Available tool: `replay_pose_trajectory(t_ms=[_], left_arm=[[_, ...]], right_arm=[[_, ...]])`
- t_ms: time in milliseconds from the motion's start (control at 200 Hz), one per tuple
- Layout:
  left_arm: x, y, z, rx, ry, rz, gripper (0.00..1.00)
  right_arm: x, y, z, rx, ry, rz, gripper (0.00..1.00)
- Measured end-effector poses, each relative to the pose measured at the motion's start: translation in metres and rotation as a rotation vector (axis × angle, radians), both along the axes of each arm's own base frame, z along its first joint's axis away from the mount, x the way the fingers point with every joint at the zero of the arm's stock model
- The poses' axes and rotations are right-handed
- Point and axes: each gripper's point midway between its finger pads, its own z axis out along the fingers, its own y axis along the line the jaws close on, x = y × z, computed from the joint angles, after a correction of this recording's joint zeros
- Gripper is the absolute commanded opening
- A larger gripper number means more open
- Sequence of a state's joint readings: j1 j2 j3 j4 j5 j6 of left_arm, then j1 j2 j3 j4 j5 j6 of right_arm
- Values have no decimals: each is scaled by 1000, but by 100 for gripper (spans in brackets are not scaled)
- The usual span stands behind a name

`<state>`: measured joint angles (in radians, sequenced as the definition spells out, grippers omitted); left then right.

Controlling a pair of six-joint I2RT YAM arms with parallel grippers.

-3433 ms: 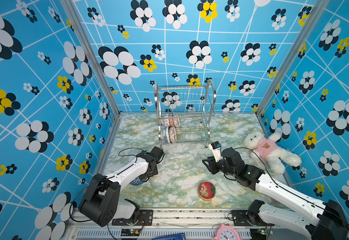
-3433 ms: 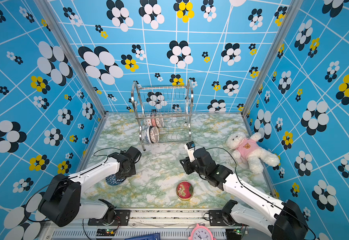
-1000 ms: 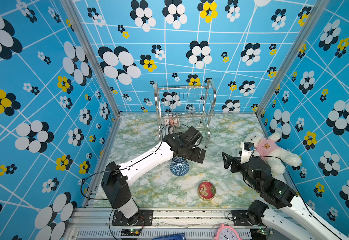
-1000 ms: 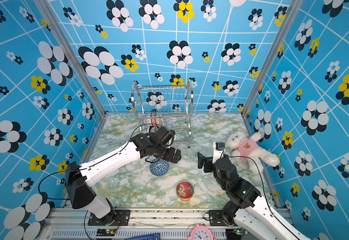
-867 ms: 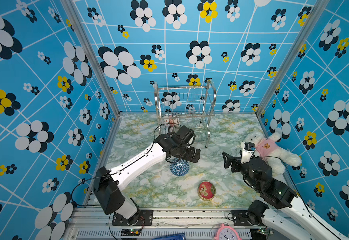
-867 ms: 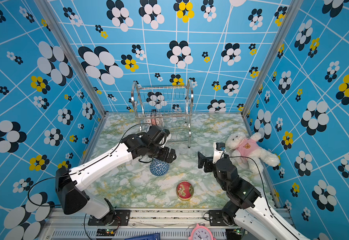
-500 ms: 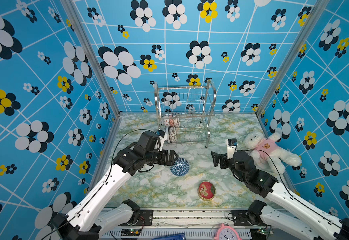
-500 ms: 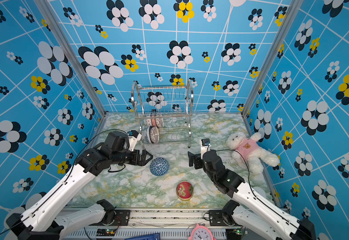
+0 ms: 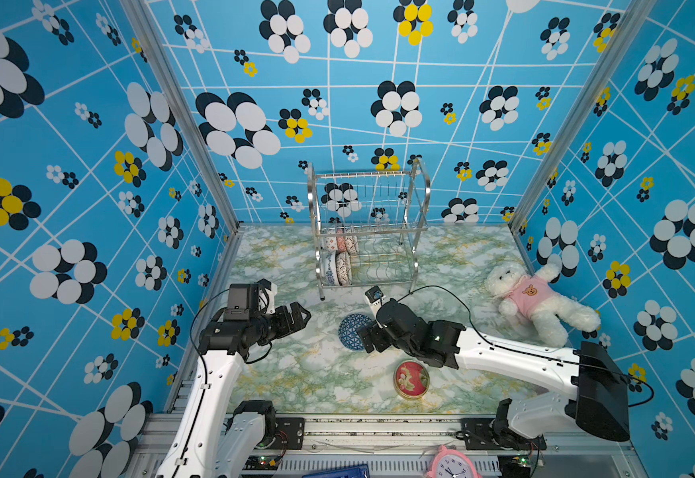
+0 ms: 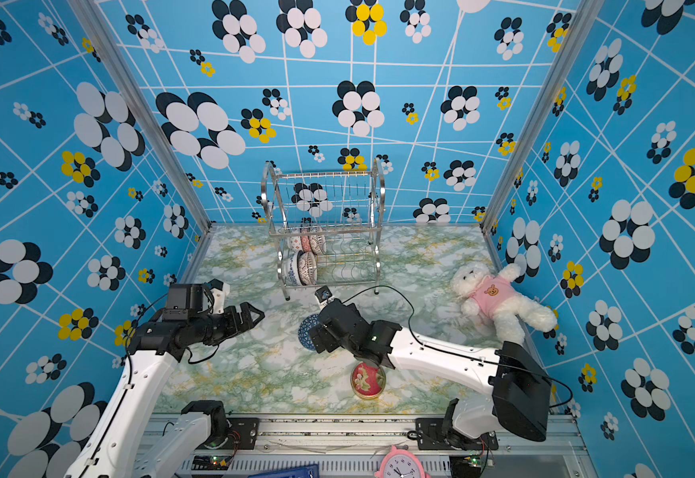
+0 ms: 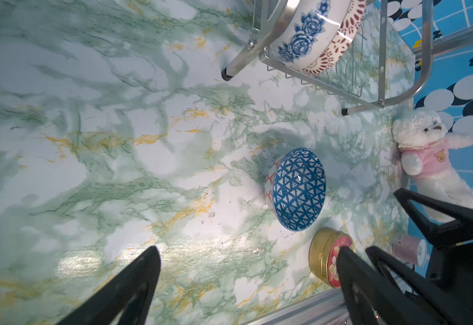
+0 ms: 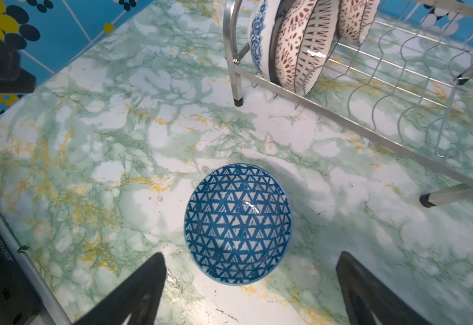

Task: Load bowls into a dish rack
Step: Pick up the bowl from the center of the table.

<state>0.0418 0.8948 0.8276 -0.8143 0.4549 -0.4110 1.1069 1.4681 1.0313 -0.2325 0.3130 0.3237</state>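
Observation:
A blue triangle-patterned bowl [image 9: 350, 331] [image 10: 306, 331] [image 12: 238, 222] lies on the marble table in front of the dish rack [image 9: 368, 231] [image 10: 325, 231] [image 12: 398, 84]. My right gripper [image 9: 368, 336] [image 10: 316, 335] [image 12: 250, 254] hangs open right at it, the fingertips well above the rim and nothing gripped. My left gripper [image 9: 302, 316] [image 10: 256, 312] [image 11: 248, 249] is open and empty, well to the left of the bowl [image 11: 298, 188]. Several patterned bowls [image 9: 339, 265] [image 10: 304, 260] [image 11: 308, 36] [image 12: 294, 47] stand on edge at the rack's left end.
A flat red tin [image 9: 411, 378] [image 10: 367, 380] [image 11: 325, 257] lies near the front edge, just in front of my right wrist. A white teddy in a pink shirt [image 9: 536, 304] [image 10: 498, 298] lies by the right wall. The rack's legs [image 12: 238, 101] stand close behind the bowl.
My left arm has drawn back from the rack to the left, leaving the blue bowl on the table. My right arm has swung in from the right to the bowl.

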Motion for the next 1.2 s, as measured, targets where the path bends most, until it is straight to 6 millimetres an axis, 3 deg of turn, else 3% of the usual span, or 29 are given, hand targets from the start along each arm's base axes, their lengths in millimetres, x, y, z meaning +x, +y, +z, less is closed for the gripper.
replay_pose_trajectory(t_ms=[210, 405, 720, 865, 1200], left_arm=[[7, 21, -11, 20, 1, 105, 99], [11, 28, -12, 39, -5, 134, 99], [12, 34, -14, 64, 1, 163, 99], [12, 39, -10, 84, -17, 184, 99], [12, 38, -11, 78, -12, 180, 99]], right_arm=[[0, 29, -22, -65, 70, 14, 94], [5, 53, -42, -134, 138, 26, 90], [-1, 44, -52, -219, 196, 13, 81], [-7, 41, -55, -234, 220, 12, 70], [-29, 57, -59, -241, 284, 105, 61]])
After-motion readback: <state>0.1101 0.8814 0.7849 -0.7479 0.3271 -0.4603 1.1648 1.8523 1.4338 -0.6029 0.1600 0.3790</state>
